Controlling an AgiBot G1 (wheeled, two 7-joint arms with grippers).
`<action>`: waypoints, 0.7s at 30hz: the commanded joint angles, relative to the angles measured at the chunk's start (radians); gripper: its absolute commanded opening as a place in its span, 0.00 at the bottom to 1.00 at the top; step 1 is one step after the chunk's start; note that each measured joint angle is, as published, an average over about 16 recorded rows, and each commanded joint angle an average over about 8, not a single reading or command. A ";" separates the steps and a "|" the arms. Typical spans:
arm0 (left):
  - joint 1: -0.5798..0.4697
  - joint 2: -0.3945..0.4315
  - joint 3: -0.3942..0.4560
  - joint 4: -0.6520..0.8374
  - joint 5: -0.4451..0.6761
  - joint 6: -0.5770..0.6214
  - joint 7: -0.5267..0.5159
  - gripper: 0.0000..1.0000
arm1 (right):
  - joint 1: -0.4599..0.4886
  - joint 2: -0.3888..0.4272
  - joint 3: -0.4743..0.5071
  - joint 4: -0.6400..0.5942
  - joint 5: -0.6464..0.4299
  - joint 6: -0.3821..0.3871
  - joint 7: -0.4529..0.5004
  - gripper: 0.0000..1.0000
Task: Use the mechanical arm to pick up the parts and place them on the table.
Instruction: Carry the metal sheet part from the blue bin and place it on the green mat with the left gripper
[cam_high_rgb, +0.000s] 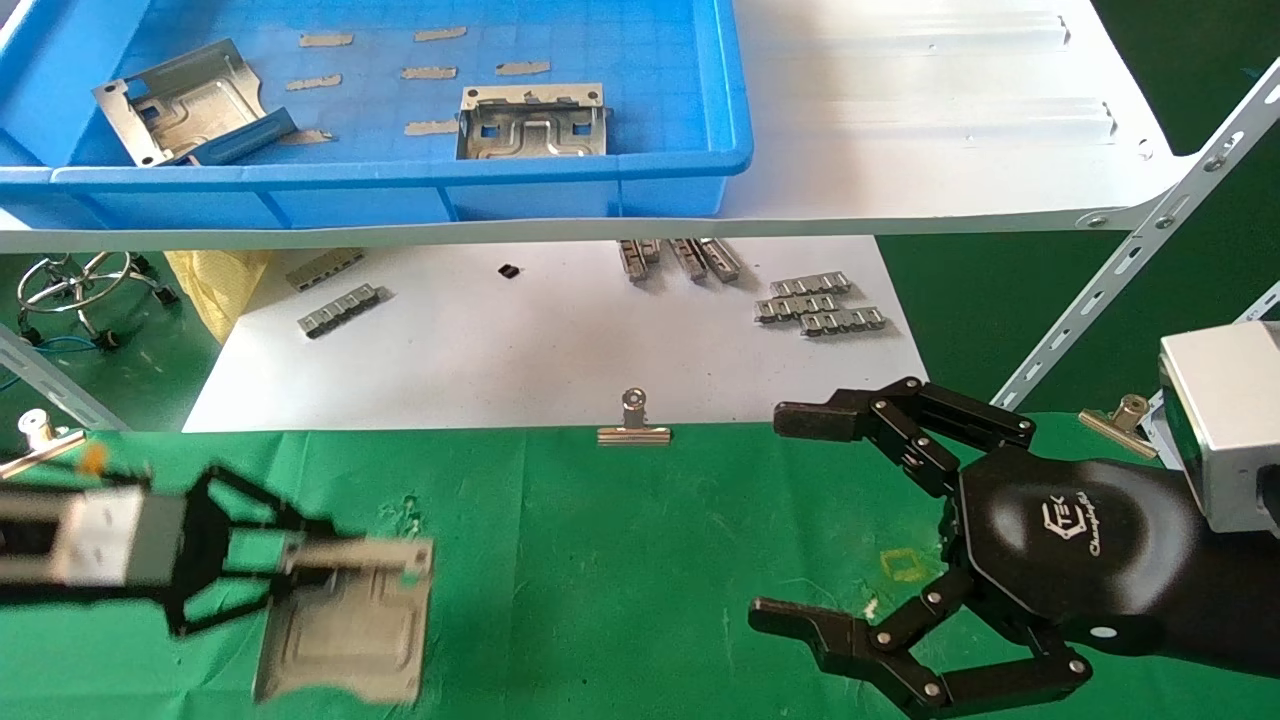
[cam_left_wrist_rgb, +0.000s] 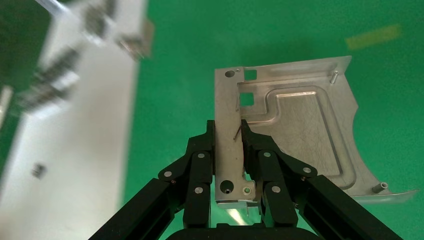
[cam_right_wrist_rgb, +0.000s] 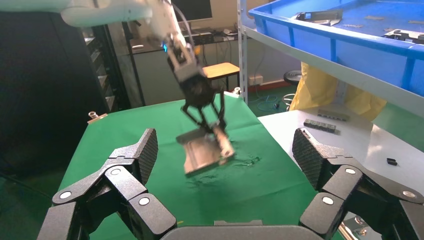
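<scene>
Head view, left gripper (cam_high_rgb: 290, 570): we see it low over the desk (cam_high_rgb: 620, 560) near the left edge, its fingers clamped on the edge tab of one silver part (cam_high_rgb: 350, 625).
Left wrist view: we see both black fingers (cam_left_wrist_rgb: 200, 165) pinching the holed strip of the held part (cam_left_wrist_rgb: 300, 130), which hangs tilted above the green cloth; we cannot tell if its lower edge touches the cloth.
Right gripper (cam_high_rgb: 800, 520): we find it over the desk's right side, fingers spread wide apart, nothing between them.
Right wrist view: we see the left gripper (cam_right_wrist_rgb: 205, 117) farther off with the part (cam_right_wrist_rgb: 205, 152) just above the desk (cam_right_wrist_rgb: 130, 130).
Remaining parts: we count two in the blue bin (cam_high_rgb: 720, 120) on the white shelf board (cam_high_rgb: 950, 130), one (cam_high_rgb: 180, 100) near the bin's left wall, tilted, one (cam_high_rgb: 535, 125) against its front wall.
Binder clip (cam_high_rgb: 634, 425): we see it on the desk's far edge, midway along.
</scene>
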 joint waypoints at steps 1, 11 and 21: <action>0.013 0.012 0.020 0.049 0.025 -0.005 0.057 0.01 | 0.000 0.000 0.000 0.000 0.000 0.000 0.000 1.00; 0.007 0.072 0.017 0.216 0.010 -0.004 0.197 0.98 | 0.000 0.000 0.000 0.000 0.000 0.000 0.000 1.00; -0.011 0.124 0.011 0.316 -0.007 -0.005 0.292 1.00 | 0.000 0.000 0.000 0.000 0.000 0.000 0.000 1.00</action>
